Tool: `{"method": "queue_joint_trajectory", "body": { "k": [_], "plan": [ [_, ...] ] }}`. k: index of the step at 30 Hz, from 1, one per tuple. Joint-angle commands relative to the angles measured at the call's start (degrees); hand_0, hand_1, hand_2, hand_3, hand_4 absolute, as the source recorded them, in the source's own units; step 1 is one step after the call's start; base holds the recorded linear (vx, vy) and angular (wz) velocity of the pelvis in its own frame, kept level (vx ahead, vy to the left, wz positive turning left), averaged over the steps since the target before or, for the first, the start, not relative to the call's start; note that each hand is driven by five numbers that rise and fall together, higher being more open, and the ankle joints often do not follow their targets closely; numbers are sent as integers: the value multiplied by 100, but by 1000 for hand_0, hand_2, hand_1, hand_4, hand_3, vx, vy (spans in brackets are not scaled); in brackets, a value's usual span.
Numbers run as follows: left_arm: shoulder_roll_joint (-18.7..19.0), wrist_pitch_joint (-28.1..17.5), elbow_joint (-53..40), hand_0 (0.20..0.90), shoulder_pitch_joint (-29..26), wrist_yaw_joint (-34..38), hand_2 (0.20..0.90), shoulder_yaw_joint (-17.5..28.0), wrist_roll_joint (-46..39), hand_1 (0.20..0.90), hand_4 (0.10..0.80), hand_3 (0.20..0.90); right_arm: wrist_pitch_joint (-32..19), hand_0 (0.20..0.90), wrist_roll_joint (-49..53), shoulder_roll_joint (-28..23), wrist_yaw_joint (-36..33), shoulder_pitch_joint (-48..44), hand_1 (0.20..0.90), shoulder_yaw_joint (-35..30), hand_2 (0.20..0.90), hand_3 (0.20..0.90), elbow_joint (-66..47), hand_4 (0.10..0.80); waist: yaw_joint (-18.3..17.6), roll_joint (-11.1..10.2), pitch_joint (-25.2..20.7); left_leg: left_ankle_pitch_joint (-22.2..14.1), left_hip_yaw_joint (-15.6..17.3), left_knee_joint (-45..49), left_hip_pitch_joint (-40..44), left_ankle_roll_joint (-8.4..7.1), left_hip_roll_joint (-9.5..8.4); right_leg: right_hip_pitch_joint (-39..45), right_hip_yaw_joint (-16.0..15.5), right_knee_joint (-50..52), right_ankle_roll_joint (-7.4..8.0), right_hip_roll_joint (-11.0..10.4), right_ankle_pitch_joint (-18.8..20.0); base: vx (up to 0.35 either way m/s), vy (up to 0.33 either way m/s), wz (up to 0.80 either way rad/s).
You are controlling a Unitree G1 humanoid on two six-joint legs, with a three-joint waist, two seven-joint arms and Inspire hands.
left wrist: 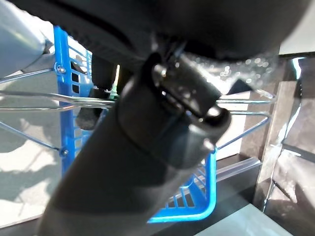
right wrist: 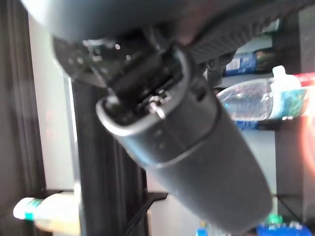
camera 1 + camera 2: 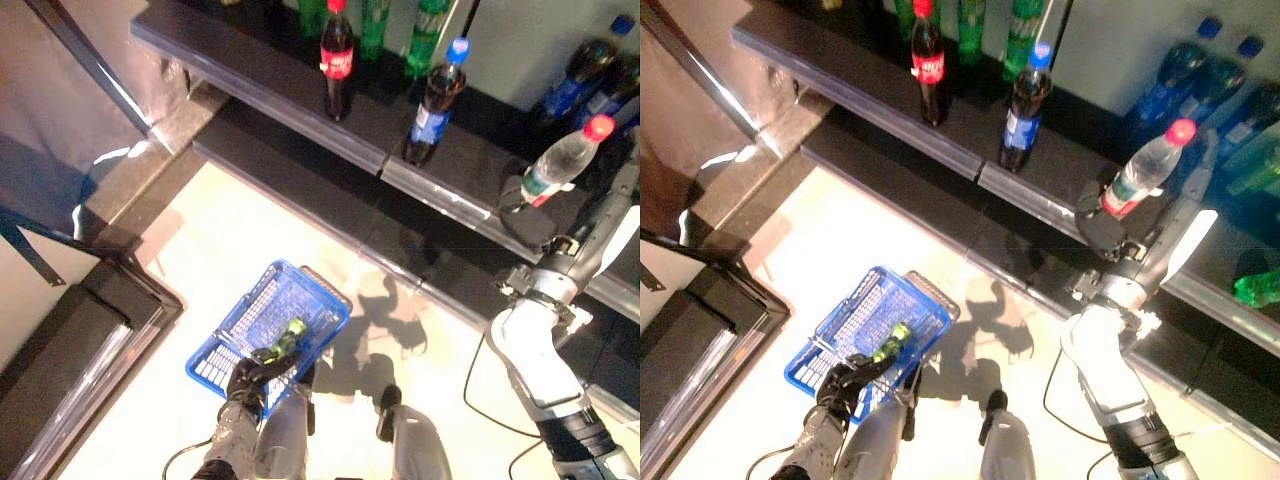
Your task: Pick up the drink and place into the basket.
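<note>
A clear water bottle with a red cap stands upright on the dark shelf at the right. My right hand is open at its lower end; the bottle shows past the thumb in the right wrist view. A blue basket hangs low over the pale floor, with a small green bottle lying inside it. My left hand grips the wire handle at the basket's near rim.
On the shelf stand a cola bottle with a red cap, a dark bottle with a blue cap, green bottles behind and blue bottles far right. A lower dark ledge runs beneath. A dark platform sits at the left.
</note>
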Motion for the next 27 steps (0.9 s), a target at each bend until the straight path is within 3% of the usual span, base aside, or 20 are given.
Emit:
{"method": "queue_joint_trajectory", "body": {
  "k": [1, 9, 19, 27],
  "plan": [
    [170, -161, -45, 300, 650, 122, 300, -261, -31, 300, 100, 200, -183, 900, -469, -466, -518, -661, 900, -108, 900, 900, -206, 800, 73, 23, -73, -538, 12, 447, 26, -57, 34, -528, -70, 73, -80, 52, 550, -22, 21, -20],
    [148, -154, -262, 300, 629, 28, 300, -195, -56, 300, 100, 200, -40, 900, -391, -426, -896, -1230, 900, -260, 900, 900, 327, 800, 125, 96, 179, -559, 100, 647, -173, -21, 16, -651, -36, 162, -89, -9, 551, 2, 7, -8],
    [150, -52, -506, 300, 628, 45, 300, -163, 24, 300, 100, 200, -17, 900, -114, -377, -548, -1769, 900, -309, 900, 900, 669, 800, 222, 170, 382, -552, 40, 747, -280, 2, 2, -636, -59, 178, -146, 4, 534, 28, -20, -3],
    [248, 28, -543, 300, 602, 6, 300, -219, 18, 300, 100, 200, -43, 900, 474, -582, -374, -2758, 900, -296, 900, 900, 1393, 800, 380, 264, 463, -522, 16, 709, -359, 15, -44, -672, -107, 119, -155, -32, 562, 23, -7, -1]
  ]
}}
